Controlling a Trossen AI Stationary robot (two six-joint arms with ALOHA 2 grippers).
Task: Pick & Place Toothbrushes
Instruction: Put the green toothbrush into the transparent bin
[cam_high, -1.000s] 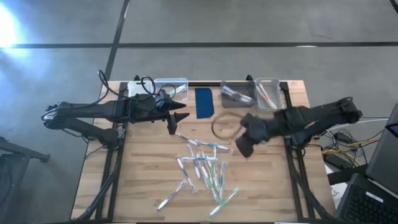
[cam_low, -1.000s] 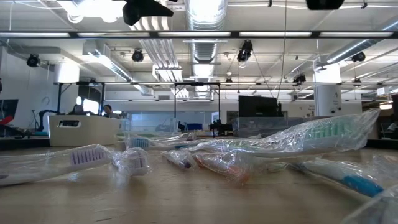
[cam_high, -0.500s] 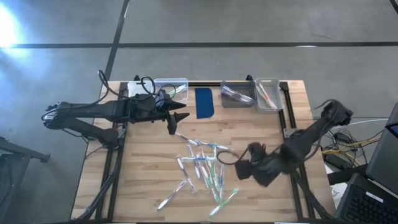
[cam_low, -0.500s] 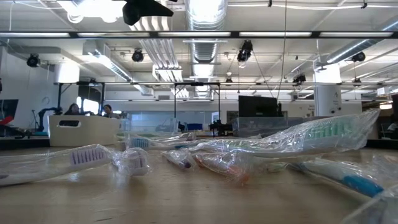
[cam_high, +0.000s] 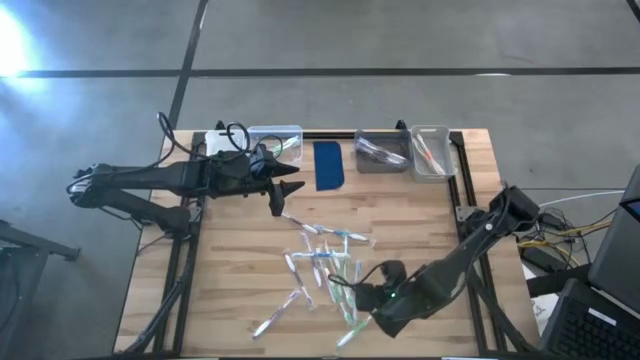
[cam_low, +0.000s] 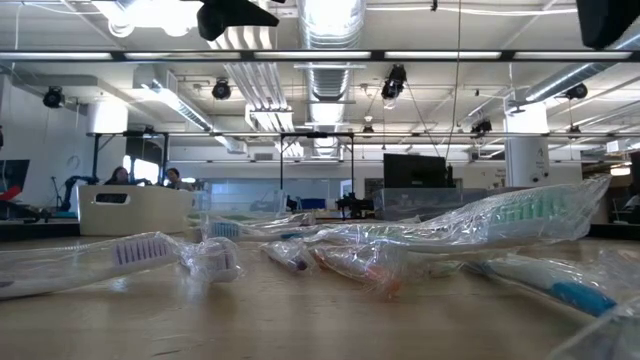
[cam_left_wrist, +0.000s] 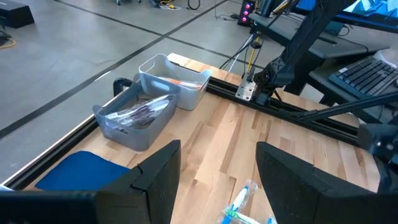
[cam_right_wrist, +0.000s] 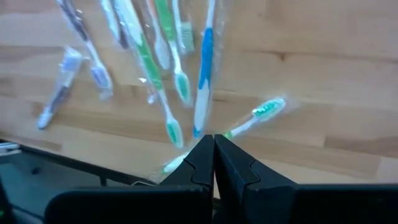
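The right hand (cam_high: 372, 297), fingers pressed together and empty, is swung from the right-middle of the table down over the scattered plastic-wrapped toothbrushes (cam_high: 325, 268) mid-surface, suggesting another pick is beginning.

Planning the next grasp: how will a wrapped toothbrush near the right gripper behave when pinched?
The toothbrushes lie in clear film wrappers, so probably slippery and crinkly. They look thin and light, likely sliding if nudged by the shut right gripper.
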